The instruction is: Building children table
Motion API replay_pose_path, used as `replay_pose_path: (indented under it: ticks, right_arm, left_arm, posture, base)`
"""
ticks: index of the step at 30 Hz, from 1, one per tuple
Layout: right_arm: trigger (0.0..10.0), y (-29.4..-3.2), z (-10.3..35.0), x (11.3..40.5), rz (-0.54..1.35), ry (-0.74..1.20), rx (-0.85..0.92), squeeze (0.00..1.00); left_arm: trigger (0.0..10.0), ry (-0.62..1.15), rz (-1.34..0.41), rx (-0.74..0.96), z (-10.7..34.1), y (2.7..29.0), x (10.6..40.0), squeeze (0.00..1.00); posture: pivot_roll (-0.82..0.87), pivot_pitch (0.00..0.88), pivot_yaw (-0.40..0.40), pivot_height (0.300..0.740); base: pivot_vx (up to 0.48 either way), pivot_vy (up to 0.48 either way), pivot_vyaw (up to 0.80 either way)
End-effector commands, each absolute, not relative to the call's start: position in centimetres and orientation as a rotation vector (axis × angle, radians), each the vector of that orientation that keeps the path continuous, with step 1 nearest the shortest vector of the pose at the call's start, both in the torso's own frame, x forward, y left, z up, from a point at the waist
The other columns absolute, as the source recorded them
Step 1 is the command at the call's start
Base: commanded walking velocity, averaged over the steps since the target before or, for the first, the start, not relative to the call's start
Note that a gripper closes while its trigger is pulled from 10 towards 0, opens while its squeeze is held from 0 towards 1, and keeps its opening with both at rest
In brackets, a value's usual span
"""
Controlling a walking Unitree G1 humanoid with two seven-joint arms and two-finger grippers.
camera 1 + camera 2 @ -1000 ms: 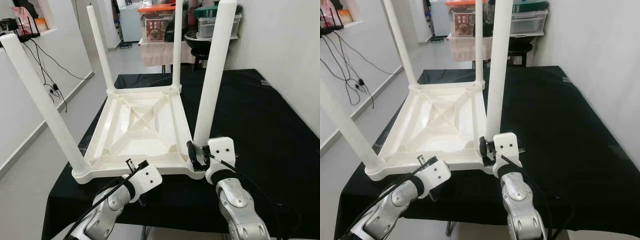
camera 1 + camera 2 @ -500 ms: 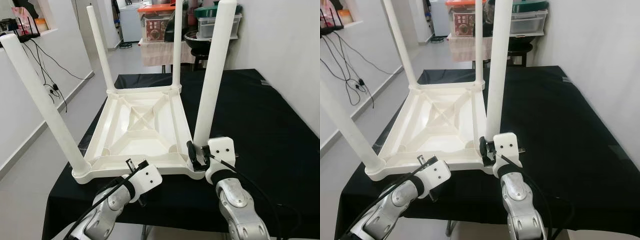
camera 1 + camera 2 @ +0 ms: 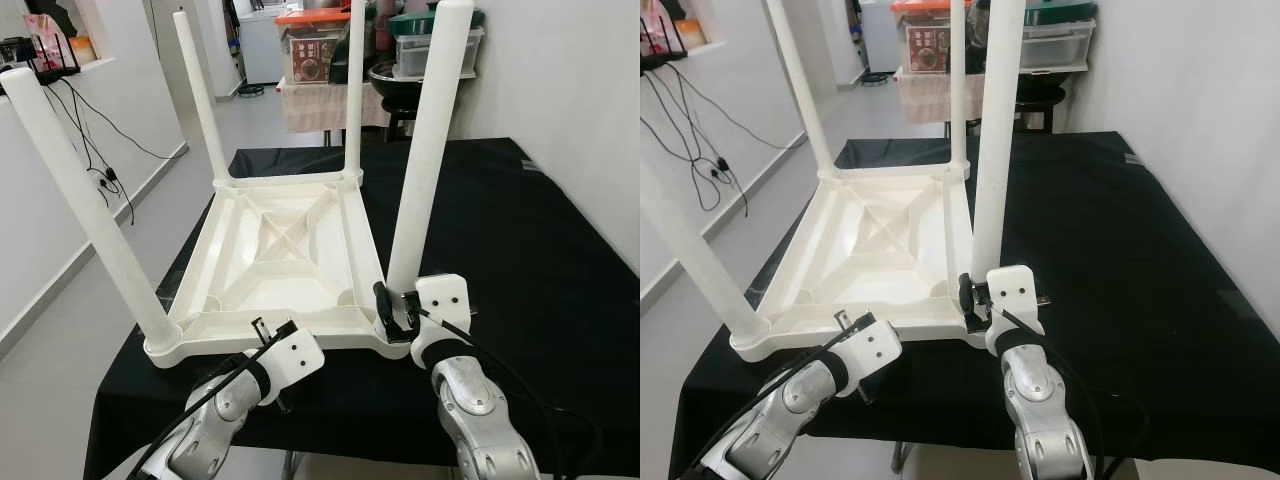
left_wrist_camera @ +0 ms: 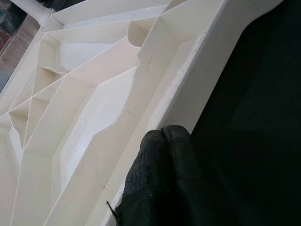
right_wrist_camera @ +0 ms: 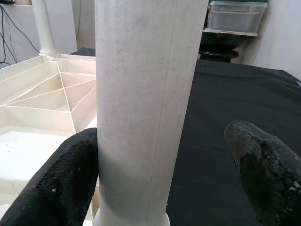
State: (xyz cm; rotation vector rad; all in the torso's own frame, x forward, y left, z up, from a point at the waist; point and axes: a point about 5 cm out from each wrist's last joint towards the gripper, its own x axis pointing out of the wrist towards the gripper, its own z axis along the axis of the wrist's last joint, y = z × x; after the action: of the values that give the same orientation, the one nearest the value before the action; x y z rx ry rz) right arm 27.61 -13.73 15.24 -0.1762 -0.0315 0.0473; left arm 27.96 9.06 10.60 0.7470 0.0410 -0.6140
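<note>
A white table (image 3: pixel 285 255) lies upside down on the black tabletop (image 3: pixel 520 250), four legs up. The right gripper (image 5: pixel 164 165) is spread around the near right leg (image 3: pixel 420 170), one finger (image 5: pixel 66 174) touching. The left gripper's (image 4: pixel 162 141) fingers are pressed together at the near rim (image 3: pixel 290 320). Storage boxes (image 3: pixel 430 45) stand behind.

Nothing readable anywhere, honestly. Some kind of printed label on the orange-lidded box (image 3: pixel 312 45) in back, but way too blurry.

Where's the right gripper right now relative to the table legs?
In the eye views, the right gripper sits at the base of the near-right white plastic table leg, its fingers open around it, on the black-clothed bench.
</note>
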Motion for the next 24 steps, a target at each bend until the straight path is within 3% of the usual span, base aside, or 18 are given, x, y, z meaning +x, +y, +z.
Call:
replay_pose_path:
  ticks: [1, 14, 24]
  right_arm:
    - [10.0, -13.79, 14.8, 27.58, 0.039, -0.004, -0.18, 0.0]
    - [10.0, -13.41, 14.89, 27.65, 0.057, 0.0, -0.16, 0.0]
    - [10.0, -12.88, 15.6, 28.34, 0.126, 0.012, -0.047, 0.0]
  left_arm:
    - [10.0, 0.061, -0.602, 0.76, 10.29, 9.76, 28.04, 0.0]
    - [10.0, 0.062, -0.603, 0.761, 10.35, 10.0, 28.16, 0.0]
    - [10.0, 0.065, -0.603, 0.762, 10.38, 10.23, 28.27, 0.0]
  posture:
    - [-0.13, 0.0, 0.041, 0.74]
    - [-0.15, 0.0, 0.053, 0.74]
    - [-0.14, 0.0, 0.059, 0.74]
  base:
    - [0.0, 0.0, 0.0]
    - [0.0, 0.0, 0.0]
    - [0.0, 0.0, 0.0]
